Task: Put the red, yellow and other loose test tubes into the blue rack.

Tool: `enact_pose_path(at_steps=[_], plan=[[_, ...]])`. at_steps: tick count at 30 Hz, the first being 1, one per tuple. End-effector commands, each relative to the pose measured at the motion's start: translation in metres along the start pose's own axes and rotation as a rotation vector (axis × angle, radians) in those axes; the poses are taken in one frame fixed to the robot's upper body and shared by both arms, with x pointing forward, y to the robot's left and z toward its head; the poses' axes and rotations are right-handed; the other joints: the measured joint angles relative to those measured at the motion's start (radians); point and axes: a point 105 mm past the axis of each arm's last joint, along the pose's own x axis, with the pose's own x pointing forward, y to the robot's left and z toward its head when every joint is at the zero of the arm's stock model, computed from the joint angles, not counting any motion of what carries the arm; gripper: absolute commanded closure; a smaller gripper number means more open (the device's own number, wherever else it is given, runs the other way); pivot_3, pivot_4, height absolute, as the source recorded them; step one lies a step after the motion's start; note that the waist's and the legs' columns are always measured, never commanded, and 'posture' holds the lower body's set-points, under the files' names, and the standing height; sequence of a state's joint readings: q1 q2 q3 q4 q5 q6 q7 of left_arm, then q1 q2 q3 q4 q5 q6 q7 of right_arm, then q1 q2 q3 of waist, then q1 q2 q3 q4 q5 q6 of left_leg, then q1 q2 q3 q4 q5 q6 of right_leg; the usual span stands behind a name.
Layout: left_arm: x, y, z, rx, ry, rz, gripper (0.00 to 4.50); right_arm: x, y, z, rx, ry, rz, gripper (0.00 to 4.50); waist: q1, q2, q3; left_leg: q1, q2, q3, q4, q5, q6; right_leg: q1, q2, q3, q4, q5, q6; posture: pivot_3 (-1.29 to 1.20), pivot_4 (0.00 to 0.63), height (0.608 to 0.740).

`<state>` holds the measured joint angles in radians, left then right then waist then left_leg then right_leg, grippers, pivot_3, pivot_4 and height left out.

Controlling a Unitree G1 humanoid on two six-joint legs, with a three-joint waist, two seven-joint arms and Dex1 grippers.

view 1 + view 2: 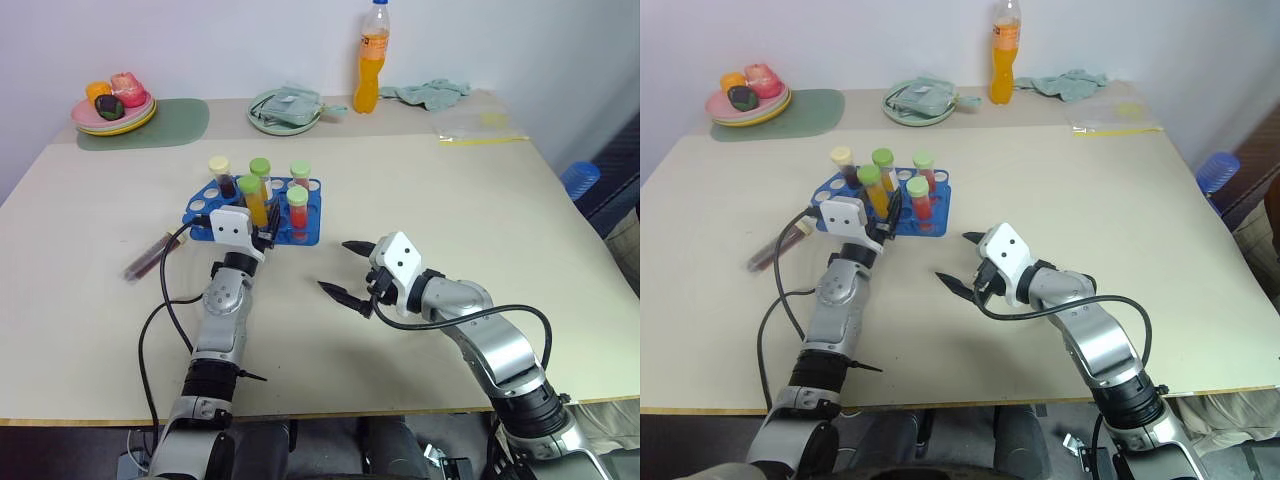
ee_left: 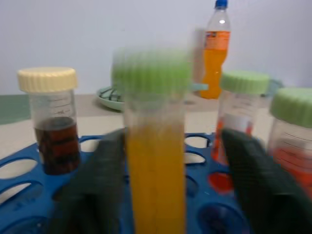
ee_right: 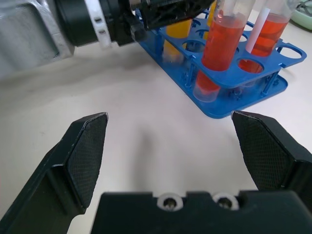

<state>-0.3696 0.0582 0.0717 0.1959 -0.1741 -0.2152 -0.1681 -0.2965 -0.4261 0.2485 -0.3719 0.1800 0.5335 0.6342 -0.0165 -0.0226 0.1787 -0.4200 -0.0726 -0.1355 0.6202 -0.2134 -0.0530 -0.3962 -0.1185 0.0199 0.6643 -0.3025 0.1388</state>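
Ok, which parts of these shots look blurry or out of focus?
Left wrist view: the orange tube between the open fingers is smeared. Left eye view: a dark tube lying on the table looks soft. Right wrist view: the blue rack is crisp.

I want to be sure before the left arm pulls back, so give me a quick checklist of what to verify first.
1. Yellow tube seated upright in blue rack: not ok yet.
2. Left tool fingers clear of that tube: not ok yet, gap only on the right side.
3. Right tool open and off the rack: ok.
4. Neighbouring tubes standing: ok.
5. Loose dark tube on the table, not yet racked: not ok.
6. Free rack holes left: ok.
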Motion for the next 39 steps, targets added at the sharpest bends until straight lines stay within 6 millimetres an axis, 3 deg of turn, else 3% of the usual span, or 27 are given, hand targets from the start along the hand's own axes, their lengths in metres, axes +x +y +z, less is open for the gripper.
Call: enact_pose_path(at_steps=[1, 5, 8, 11, 15, 21, 31, 39], plan=[[-0.002, 0.027, 0.045, -0.035, -0.117, 0.059, 0.95, -0.002, 0.003, 0.018, -0.030, -0.061, 0.005, 0.00, -0.003, 0.000, 0.000, 0.000, 0.000, 0.000, 0.000, 0.000, 0.000, 0.000, 0.000, 0.000, 0.000, 0.000, 0.000, 0.00, 0.150, 0.740], [-0.018, 0.057, 0.078, -0.019, -0.129, 0.054, 0.95, -0.004, 0.002, 0.017, -0.029, -0.061, 0.003, 0.00, -0.004, 0.000, 0.000, 0.000, 0.000, -0.001, 0.000, 0.000, 0.000, -0.001, 0.000, 0.001, 0.000, 0.000, 0.000, 0.00, 0.150, 0.740], [-0.025, 0.077, 0.089, -0.014, -0.067, 0.048, 0.95, -0.004, 0.002, 0.016, -0.028, -0.057, 0.003, 0.00, -0.002, 0.000, 0.000, 0.000, 0.000, -0.001, -0.001, 0.000, 0.000, 0.000, 0.000, 0.001, 0.000, 0.000, 0.000, 0.00, 0.150, 0.740], [-0.028, 0.115, 0.076, 0.081, 0.211, 0.074, 0.07, -0.003, 0.003, 0.016, -0.026, -0.055, 0.018, 0.00, 0.002, 0.000, 0.000, 0.000, 0.000, -0.001, 0.000, 0.000, 0.000, 0.001, 0.000, 0.000, 0.000, 0.000, 0.000, 0.00, 0.150, 0.740], [-0.047, 0.154, 0.039, 0.298, 0.794, 0.074, 0.03, 0.001, 0.004, 0.016, -0.035, -0.056, 0.043, 0.00, -0.004, 0.000, 0.000, 0.001, 0.000, -0.001, -0.002, 0.000, 0.001, 0.000, 0.001, 0.000, 0.001, 0.000, 0.000, 0.00, 0.150, 0.740], [-0.047, 0.165, 0.036, 0.365, 1.146, -0.082, 0.03, -0.003, 0.012, 0.020, -0.055, -0.052, 0.149, 0.00, -0.003, 0.001, 0.001, 0.003, 0.000, 0.001, -0.004, 0.000, 0.000, 0.001, 0.001, 0.000, 0.000, 0.000, 0.000, 0.00, 0.150, 0.740], [-0.046, 0.174, 0.008, 0.387, 1.373, -0.188, 0.03, -0.014, 0.021, 0.036, -0.037, -0.131, 0.183, 0.00, -0.024, 0.001, 0.001, 0.002, 0.001, 0.001, -0.005, 0.000, 0.000, 0.000, 0.002, 0.000, 0.001, -0.001, 0.000, 0.00, 0.150, 0.740], [-0.043, 0.188, 0.014, 0.399, 1.365, -0.152, 3.64, -0.017, 0.022, 0.044, -0.020, -0.195, 0.158, 0.00, -0.030, 0.001, 0.001, 0.003, 0.001, 0.000, -0.005, 0.000, 0.001, 0.000, 0.002, 0.000, 0.002, -0.001, 0.000, 0.00, 0.150, 0.740]])
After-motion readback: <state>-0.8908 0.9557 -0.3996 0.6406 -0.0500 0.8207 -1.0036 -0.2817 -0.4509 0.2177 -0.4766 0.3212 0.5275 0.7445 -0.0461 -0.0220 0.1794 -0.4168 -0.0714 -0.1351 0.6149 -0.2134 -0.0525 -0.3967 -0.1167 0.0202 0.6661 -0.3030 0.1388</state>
